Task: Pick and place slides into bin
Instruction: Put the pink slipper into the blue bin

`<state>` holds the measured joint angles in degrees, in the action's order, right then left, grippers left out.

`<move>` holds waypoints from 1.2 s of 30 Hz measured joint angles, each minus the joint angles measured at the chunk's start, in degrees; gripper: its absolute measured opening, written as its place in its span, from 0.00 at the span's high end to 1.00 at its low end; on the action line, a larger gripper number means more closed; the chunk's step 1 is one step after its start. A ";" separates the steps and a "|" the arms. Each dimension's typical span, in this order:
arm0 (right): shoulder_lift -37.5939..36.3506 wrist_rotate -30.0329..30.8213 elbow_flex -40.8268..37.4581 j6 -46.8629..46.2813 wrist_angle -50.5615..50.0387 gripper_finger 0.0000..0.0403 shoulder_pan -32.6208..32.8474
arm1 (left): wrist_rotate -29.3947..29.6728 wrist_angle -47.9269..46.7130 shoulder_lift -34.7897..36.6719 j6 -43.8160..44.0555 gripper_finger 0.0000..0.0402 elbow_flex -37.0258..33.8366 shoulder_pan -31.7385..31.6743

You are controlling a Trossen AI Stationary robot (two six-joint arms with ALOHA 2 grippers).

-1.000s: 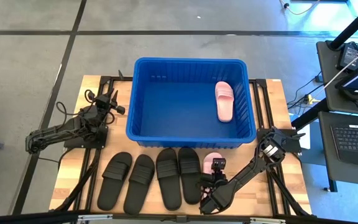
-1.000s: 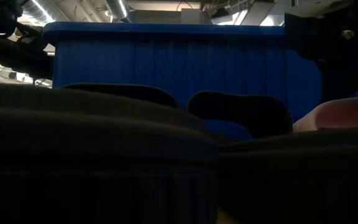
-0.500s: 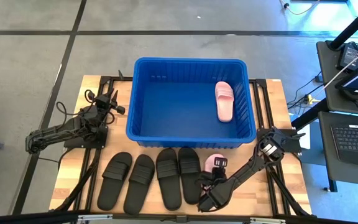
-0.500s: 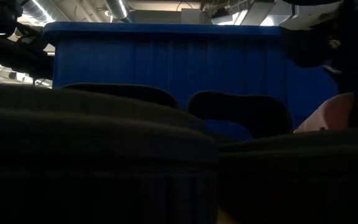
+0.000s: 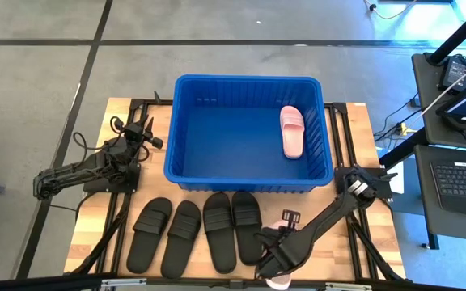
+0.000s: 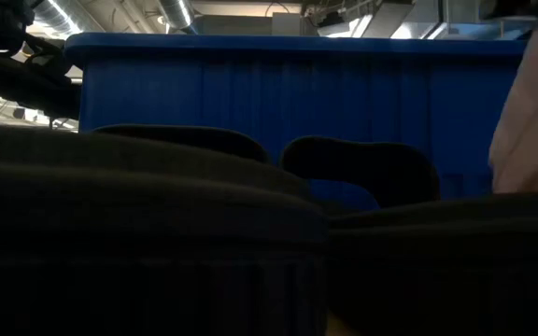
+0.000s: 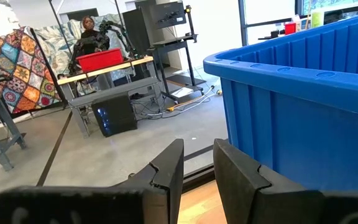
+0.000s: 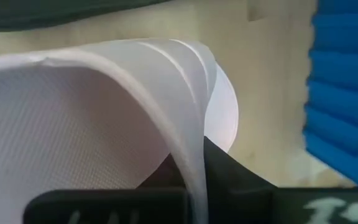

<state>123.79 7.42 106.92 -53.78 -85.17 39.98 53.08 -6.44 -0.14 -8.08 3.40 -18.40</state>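
Note:
The blue bin [image 5: 217, 137] stands at the table's middle and far side, with one pale pink slide [image 5: 291, 131] lying flat inside at its right. Several black slides [image 5: 196, 233] lie side by side on the table in front of the bin. At their right my right gripper [image 5: 280, 246] points down, shut on a second pink slide [image 5: 278, 280], which also shows raised in the low view [image 6: 530, 107]. My left gripper [image 5: 144, 133] waits level at the bin's left, its fingers [image 7: 166, 174] slightly apart with nothing between them. My right gripper pinches the pink slide's wide strap at its ribbed edge [image 8: 190, 134] between its two fingers, one layer. The fingers [image 8: 232, 177] come steeply from above. The slide hangs tilted below them; a black slide hides whether its lower end is off the table.
Bare wooden tabletop [image 5: 354, 133] lies right of the bin and around the black slides. Desks with a laptop [image 5: 463, 178] stand beyond the table's right edge. A person [image 7: 91, 34] sits far off in the room.
My right gripper has risen and drawn a little toward the table's near edge, taking the pink slide with it. The slide lay flat beside the black slides; now it is raised and tipped steeply.

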 joint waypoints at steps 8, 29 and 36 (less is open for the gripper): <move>-7.20 -1.66 6.45 -1.48 -0.67 0.97 -1.31 | -0.16 0.00 -0.01 0.05 0.79 0.00 0.00; -15.77 16.93 27.00 19.89 -4.77 0.97 -14.73 | -0.28 0.00 -0.01 0.05 0.79 0.02 0.00; -17.14 23.24 26.99 38.53 -4.82 0.97 -22.91 | -0.26 0.00 -0.02 0.07 0.79 0.02 -0.02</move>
<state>106.65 30.66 133.91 -15.25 -89.99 17.06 52.82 -6.44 -0.16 -8.01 3.42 -18.41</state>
